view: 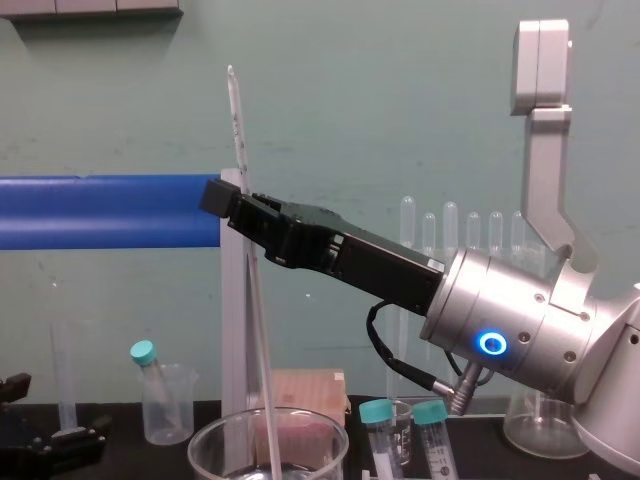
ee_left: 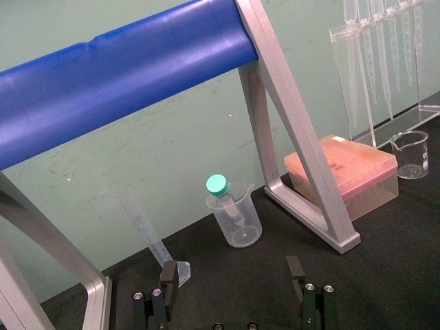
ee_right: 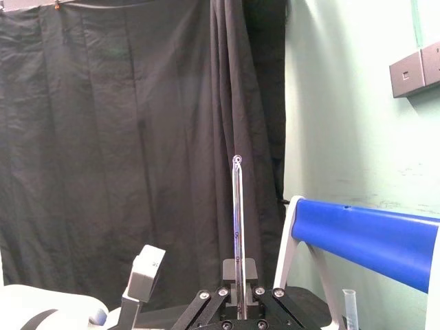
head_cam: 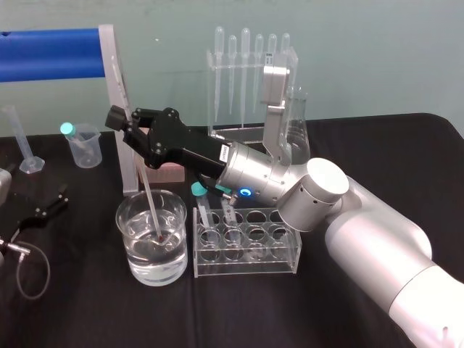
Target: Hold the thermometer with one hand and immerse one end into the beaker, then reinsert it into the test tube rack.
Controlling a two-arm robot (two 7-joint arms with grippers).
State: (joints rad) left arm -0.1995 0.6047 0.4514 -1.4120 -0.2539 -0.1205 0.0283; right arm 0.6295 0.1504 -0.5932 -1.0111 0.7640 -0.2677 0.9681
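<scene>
Right hand point(head_cam: 129, 120) hides thermometer point(head_cam: 147, 196) mid-stem above beaker point(head_cam: 182, 239).

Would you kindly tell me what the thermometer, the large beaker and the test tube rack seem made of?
Thermometer: likely glass, a thin whitish rod with printed marks.
Beaker: clear glass apparently, glossy thick rim, see-through wall.
Test tube rack: probably clear acrylic, flat sheets with bright edges.
</scene>
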